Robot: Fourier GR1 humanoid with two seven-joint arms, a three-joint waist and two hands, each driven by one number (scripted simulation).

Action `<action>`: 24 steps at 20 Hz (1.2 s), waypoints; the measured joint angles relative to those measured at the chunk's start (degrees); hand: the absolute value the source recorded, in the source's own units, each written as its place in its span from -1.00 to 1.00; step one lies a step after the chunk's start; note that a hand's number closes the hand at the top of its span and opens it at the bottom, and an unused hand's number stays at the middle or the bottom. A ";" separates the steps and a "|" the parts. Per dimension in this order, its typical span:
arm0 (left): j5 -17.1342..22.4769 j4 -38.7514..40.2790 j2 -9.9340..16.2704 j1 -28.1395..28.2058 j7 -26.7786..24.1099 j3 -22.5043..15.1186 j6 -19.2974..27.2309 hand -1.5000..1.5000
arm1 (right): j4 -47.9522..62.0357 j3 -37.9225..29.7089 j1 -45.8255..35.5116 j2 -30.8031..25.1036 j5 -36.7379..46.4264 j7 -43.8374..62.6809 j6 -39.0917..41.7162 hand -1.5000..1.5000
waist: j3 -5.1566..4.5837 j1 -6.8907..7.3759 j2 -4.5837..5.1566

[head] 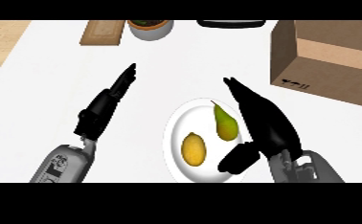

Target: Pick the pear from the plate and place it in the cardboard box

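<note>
A green-yellow pear (pixel 225 121) lies on a white plate (pixel 178 127) in the lower middle of the head view, stem pointing away from me. A yellow lemon (pixel 194 149) lies beside it, to the left. My right hand (pixel 265 120) hovers just right of the pear, fingers straight and pointing up the counter, thumb (pixel 239 157) spread low over the plate's right rim; it holds nothing. The cardboard box (pixel 320 60) stands at the far right, its flap open. At the left my left hand (pixel 106 104) rests open, fingers straight.
A wooden board (pixel 101 31) and a white bowl with dark contents (pixel 150 28) stand at the back left. A dark object (pixel 232 24) lies at the back edge in the middle. The counter's left edge shows wood (pixel 10 34).
</note>
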 measured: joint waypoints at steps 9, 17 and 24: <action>-1.31 -1.60 -0.58 0.63 1.01 1.76 -1.58 0.00 | 12.05 0.88 -0.34 5.93 5.04 -2.56 -0.17 -1.00 | 0.04 0.07 0.00; -2.98 -1.03 -2.30 0.85 0.99 4.31 -3.91 0.00 | 20.21 -1.72 0.30 9.48 10.60 -7.39 -0.64 -1.00 | 0.05 -0.08 0.00; -5.35 -3.47 -4.21 1.57 3.04 6.14 -5.65 0.00 | 19.41 -3.25 2.72 11.70 14.88 -8.76 1.86 -1.00 | 0.05 -0.17 -0.04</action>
